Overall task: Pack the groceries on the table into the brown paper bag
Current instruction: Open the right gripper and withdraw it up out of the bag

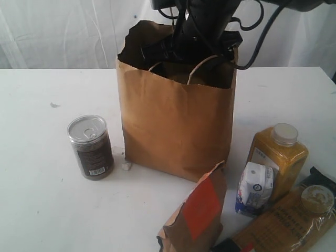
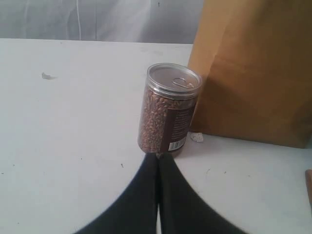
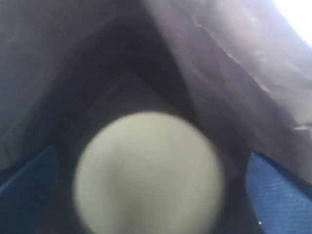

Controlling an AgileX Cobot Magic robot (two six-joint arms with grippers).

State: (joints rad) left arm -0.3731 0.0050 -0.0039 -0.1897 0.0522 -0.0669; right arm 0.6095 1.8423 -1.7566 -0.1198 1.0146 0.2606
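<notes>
At far left on the large flat white tabletop, a dark cylindrical can with a silver pull-tab lid: stands upright, just left of the bag and apart from it, with brown grains visible through its wall in the left wrist view. Just before its base, the left gripper, black fingers pressed flat together, clenched on nothing and short of touching the can. Next, a small white scrap lying at the bag's bottom corner. In the middle, the tall brown kraft paper bag, upright, ragged rim open, a twisted paper loop handle drooping into the mouth. Plunged into that mouth from above, the black right arm with its cables, tip hidden behind the bag's front wall. Inside, in the right wrist view, the right gripper released, blue-padded fingers spread wide on either side of a blurred round pale lid low in the dark bag, with dark gaps between pads and lid. Right of the bag, out on the table: a brown pouch with an orange-red label, upright near the front; a small white-blue carton standing just in front of a yellow bottle with a white cap; at far right, a brown printed packet with dark ends lying flat beside the carton
</notes>
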